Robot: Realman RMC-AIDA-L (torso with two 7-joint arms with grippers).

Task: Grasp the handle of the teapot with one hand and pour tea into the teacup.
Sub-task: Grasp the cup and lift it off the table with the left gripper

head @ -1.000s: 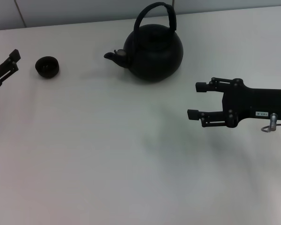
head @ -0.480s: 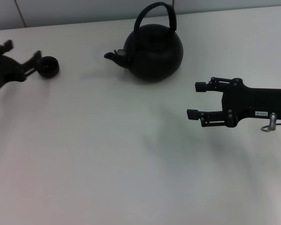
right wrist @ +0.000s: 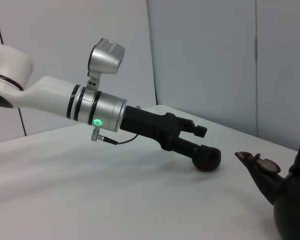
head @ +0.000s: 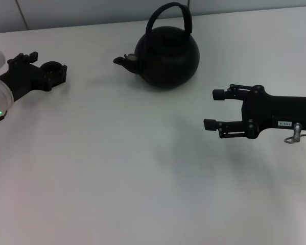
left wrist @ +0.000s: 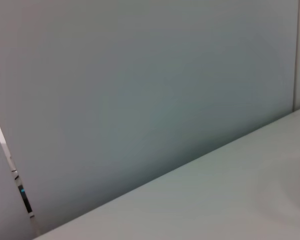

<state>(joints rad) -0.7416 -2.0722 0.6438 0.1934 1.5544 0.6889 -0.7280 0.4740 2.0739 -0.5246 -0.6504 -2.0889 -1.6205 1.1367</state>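
Observation:
The round black teapot (head: 167,55) stands at the back centre of the white table, its spout (head: 123,60) pointing left and its arched handle (head: 169,18) upright and free. The small black teacup (head: 53,68) sits at the back left. My left gripper (head: 46,62) is open at the cup, one finger alongside it; whether it touches I cannot tell. The right wrist view shows that left gripper (right wrist: 201,141), the teacup (right wrist: 208,158) and the teapot (right wrist: 295,210). To the right of the teapot and nearer me, my right gripper (head: 213,108) hovers open and empty.
A grey panelled wall (head: 91,10) runs close behind the table (head: 117,178). The left wrist view holds only that wall (left wrist: 139,90) and bare tabletop (left wrist: 230,200).
My left arm has swung in from the left edge so its gripper now sits at the teacup. The right gripper and the teapot have not moved.

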